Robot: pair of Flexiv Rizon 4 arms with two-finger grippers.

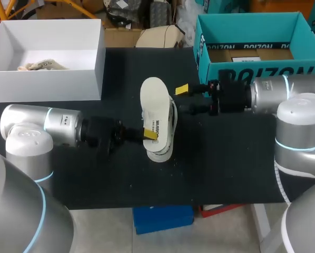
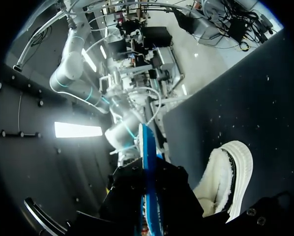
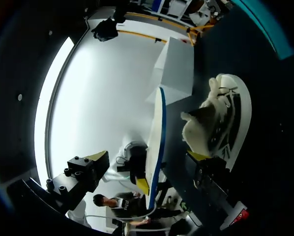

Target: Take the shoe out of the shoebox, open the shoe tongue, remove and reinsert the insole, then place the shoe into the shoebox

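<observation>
Left claw (image 1: 148, 134) clamped low on white foam insole (image 1: 153, 97), probably light, floppy; right claw (image 1: 185, 99) apart beside fleece-lined white shoe (image 1: 163, 150).

A table (image 1: 226, 174) with a matte black top fills the middle of the frame, dotted with small pale specks. Along the lower edge, pale grey floor (image 1: 226, 237) shows past its front edge.

White shoebox (image 1: 47, 79) and teal box (image 1: 263, 71) block far corners; near mat (image 1: 226, 168) open.
</observation>
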